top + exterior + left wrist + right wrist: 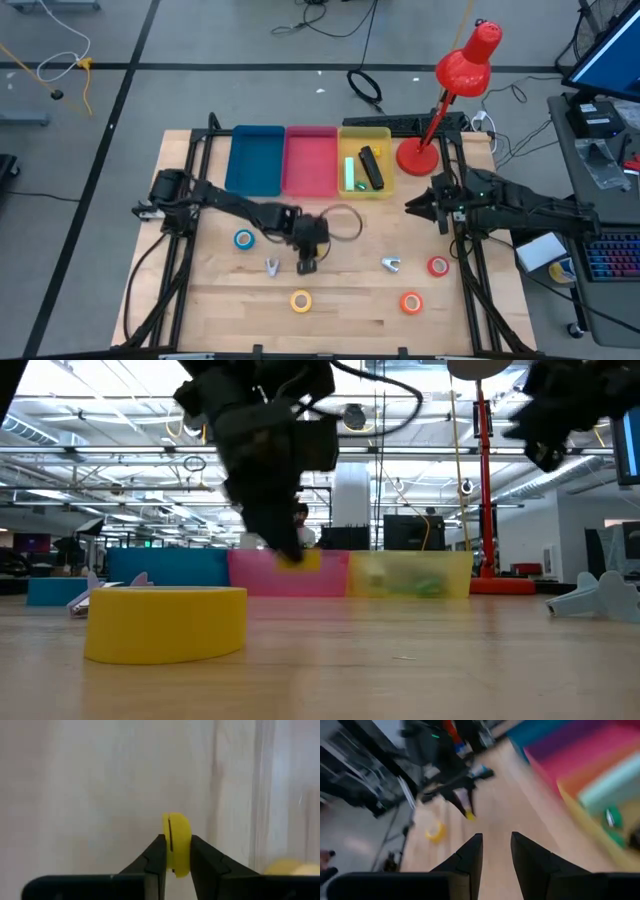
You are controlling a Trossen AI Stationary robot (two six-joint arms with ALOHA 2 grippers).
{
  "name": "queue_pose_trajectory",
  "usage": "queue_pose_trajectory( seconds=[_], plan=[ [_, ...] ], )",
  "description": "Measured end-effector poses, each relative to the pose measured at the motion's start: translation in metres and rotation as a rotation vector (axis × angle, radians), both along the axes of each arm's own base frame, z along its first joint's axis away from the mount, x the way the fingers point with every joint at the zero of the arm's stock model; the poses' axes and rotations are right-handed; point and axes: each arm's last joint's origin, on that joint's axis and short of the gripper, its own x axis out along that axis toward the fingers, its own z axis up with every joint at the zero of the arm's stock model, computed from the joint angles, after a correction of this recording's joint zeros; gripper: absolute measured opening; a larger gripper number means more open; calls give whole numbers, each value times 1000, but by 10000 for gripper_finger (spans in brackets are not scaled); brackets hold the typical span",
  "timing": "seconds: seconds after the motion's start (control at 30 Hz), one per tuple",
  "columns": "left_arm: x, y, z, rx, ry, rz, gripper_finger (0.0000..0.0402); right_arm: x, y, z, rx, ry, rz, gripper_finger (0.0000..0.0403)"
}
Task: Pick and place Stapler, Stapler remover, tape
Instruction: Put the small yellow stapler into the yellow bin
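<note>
While the left gripper (pixel 173 851) pinches a small yellow disc-like piece (pixel 176 844) edge-on just above the wooden table (pixel 340 300) mid-front, this looks like the pick step. Next: lift and carry to the coloured plastic bins (pixel 310 160). Right gripper (pixel 495 851) waits near the red desk lamp (pixel 455 85), fingers slightly apart, empty.

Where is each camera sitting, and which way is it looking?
High view: above the table, looking down at a slant; both arms show, left tool low over the wood.
Low view: at tabletop height, looking across; a big yellow tape roll sits close, arms hang from above.
Left wrist view: on the left arm, looking past its fingers, pinching a small yellow piece.
Right wrist view: on the right arm, looking past its tool at the table.
Shared: the low and left wrist views both show that yellow piece.
</note>
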Motion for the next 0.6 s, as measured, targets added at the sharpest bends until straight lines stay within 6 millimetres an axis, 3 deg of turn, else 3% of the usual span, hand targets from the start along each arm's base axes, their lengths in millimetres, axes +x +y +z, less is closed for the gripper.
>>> queue_pose_trajectory(
  seconds=[0.17,0.43,0.6],
  plan=[
    [4,32,37,-10,-191,92,68,15,-2,13,-126,-139,28,94],
    [11,69,96,-42,-593,211,53,47,-8,3,-228,-80,67,108],
    [14,78,107,-67,-711,245,70,71,-12,3,-265,-146,66,136]
  ],
)
